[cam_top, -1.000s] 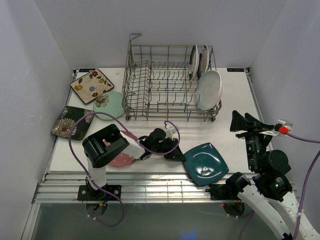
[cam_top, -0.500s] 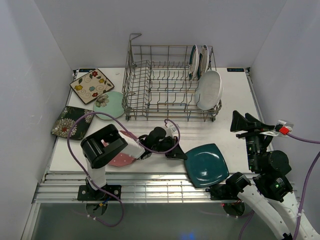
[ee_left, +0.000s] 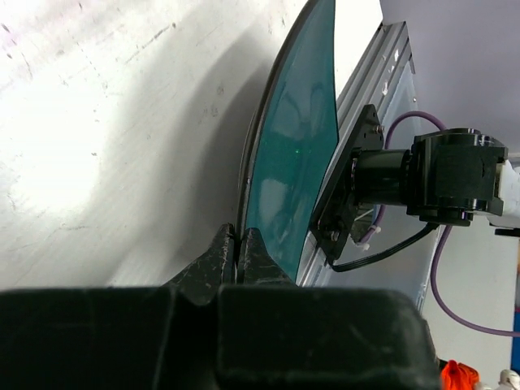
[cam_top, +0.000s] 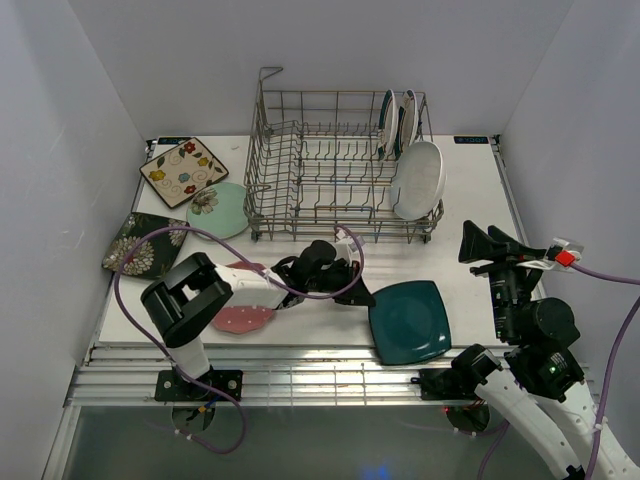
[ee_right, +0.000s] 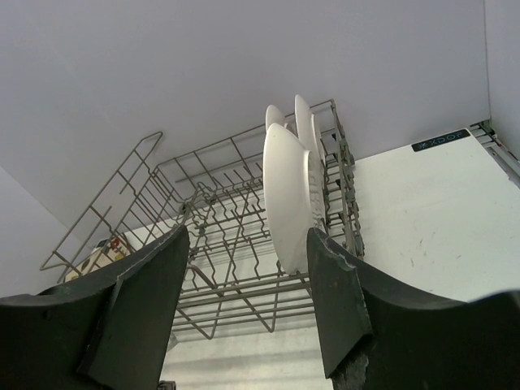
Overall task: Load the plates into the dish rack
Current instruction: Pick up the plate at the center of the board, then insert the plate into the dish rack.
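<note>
The dish rack (cam_top: 262, 170) holds the white oval plate (cam_top: 418, 180) and two round plates (cam_top: 388, 122) upright; outside lie the teal square plate (cam_top: 410, 321), pink plate (cam_top: 240, 319), mint plate (cam_top: 218, 210), cream floral plate (cam_top: 183, 172) and dark floral plate (cam_top: 135, 245).

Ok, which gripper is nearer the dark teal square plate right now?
Left. The left gripper is shut on the rim of the dark teal square plate. The right gripper is open, raised off to the plate's right, touching nothing and facing the dish rack.
</note>
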